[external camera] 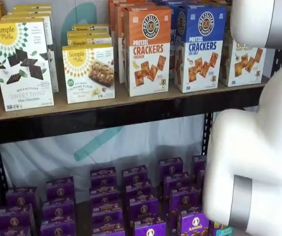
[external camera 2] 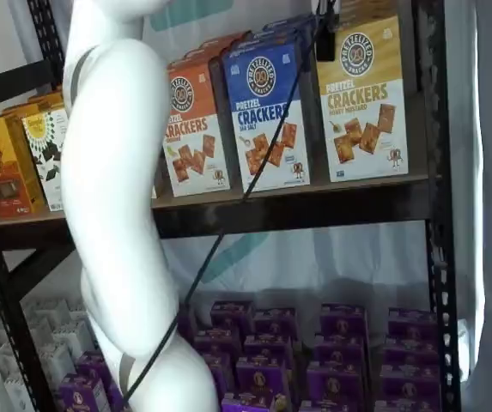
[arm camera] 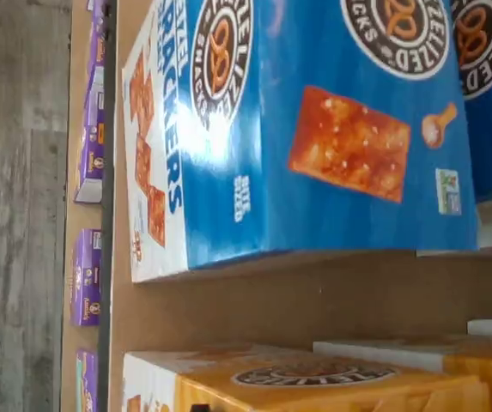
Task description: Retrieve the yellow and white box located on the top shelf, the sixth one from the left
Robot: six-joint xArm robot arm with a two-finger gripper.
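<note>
The yellow and white box [external camera 2: 361, 99] stands at the right end of the top shelf [external camera 2: 297, 206], upright, its face to the front. In a shelf view [external camera: 241, 61] only its white lower half shows, behind the white arm. The wrist view shows its mustard top [arm camera: 314, 378] across a strip of bare tan shelf from the blue box. My gripper [external camera 2: 324, 39] shows only as a black finger with a cable, hanging from the view's top edge. It is in front of the yellow box's upper left corner. Whether it is open or shut does not show.
A blue-topped cracker box [external camera: 199, 46] and an orange-topped one [external camera: 147, 49] stand left of the yellow box. Simple Mills boxes [external camera: 22, 64] stand further left. Small purple boxes [external camera: 141, 201] fill the lower level. The black rack upright [external camera 2: 434, 257] is at the right.
</note>
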